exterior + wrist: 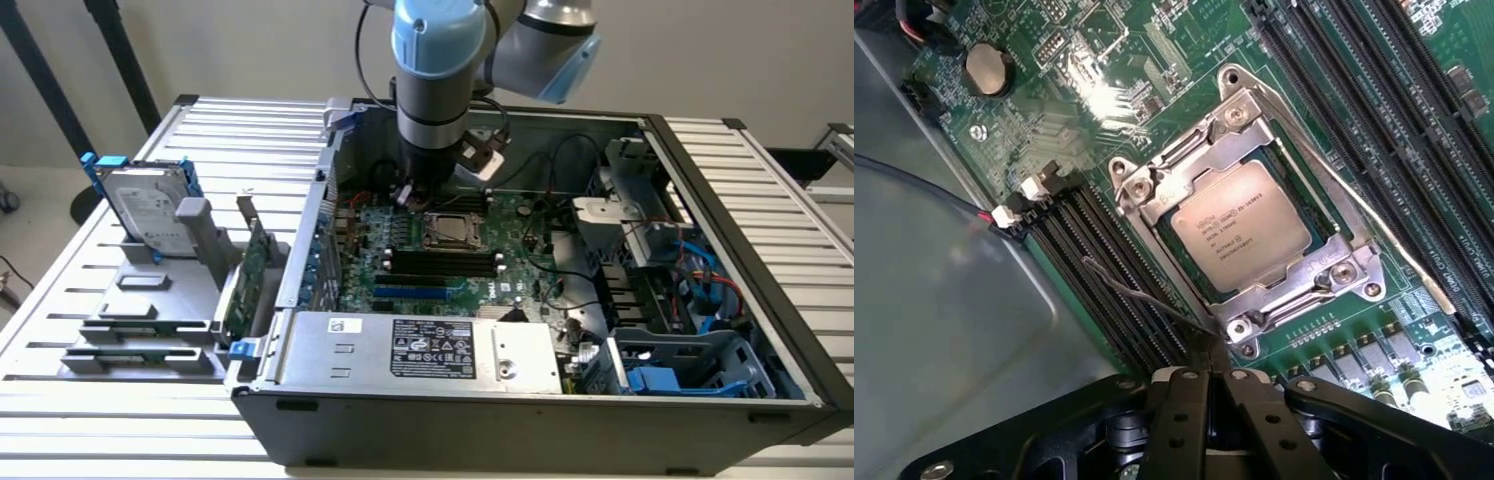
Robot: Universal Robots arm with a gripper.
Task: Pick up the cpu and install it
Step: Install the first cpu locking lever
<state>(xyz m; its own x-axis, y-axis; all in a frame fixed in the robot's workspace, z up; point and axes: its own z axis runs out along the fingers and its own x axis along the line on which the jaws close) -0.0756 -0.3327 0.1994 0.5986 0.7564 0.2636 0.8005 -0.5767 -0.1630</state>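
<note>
Motherboard (1104,90) socket frame (1249,150) apparently encloses cpu (1242,225).

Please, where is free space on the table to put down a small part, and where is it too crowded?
Free: the slatted table behind the hard drive, and the strip right of the computer case. Crowded: inside the case around the cpu, below the gripper.

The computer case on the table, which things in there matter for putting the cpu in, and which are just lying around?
Part of the job:
- cpu, seated in the socket
- socket frame around it
- gripper, hovering above the motherboard beside the socket

Just lying about:
- hard drive with blue clips, upright in the rack outside the case
- expansion card beside it
- power supply
- coin battery
</note>
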